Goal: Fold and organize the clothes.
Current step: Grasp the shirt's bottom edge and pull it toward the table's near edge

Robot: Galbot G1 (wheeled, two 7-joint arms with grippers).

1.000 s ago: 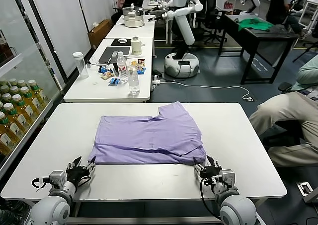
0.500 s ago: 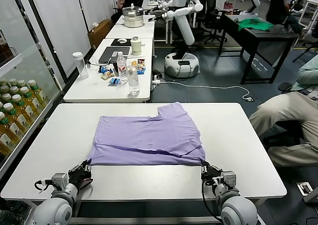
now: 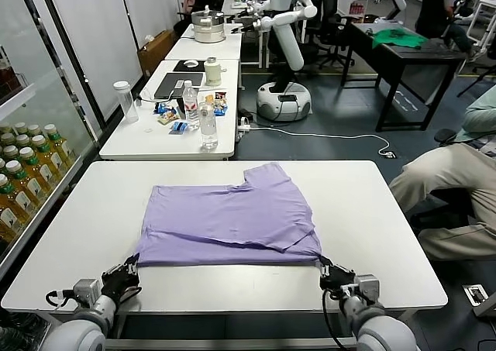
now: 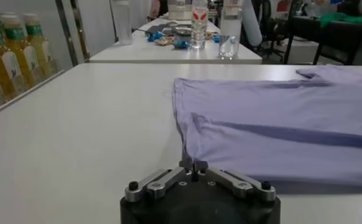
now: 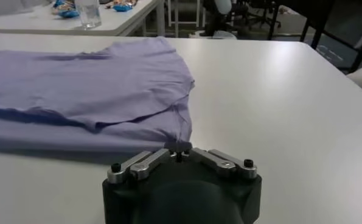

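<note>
The lavender T-shirt lies partly folded on the white table, its near edge stretched toward the table's front. My left gripper is shut on the shirt's near left corner; in the left wrist view the cloth runs up from the closed jaws. My right gripper is shut on the near right corner; in the right wrist view the shirt bunches at the closed jaws. Both grippers sit low near the table's front edge.
A second white table behind holds bottles, a laptop and snacks. Shelves of yellow drink bottles stand at the left. A seated person's legs are at the right. A white robot stands farther back.
Both grippers closed on the shirt's near corners and pulled back toward the table's front edge, stretching the near edge of the shirt with them.
</note>
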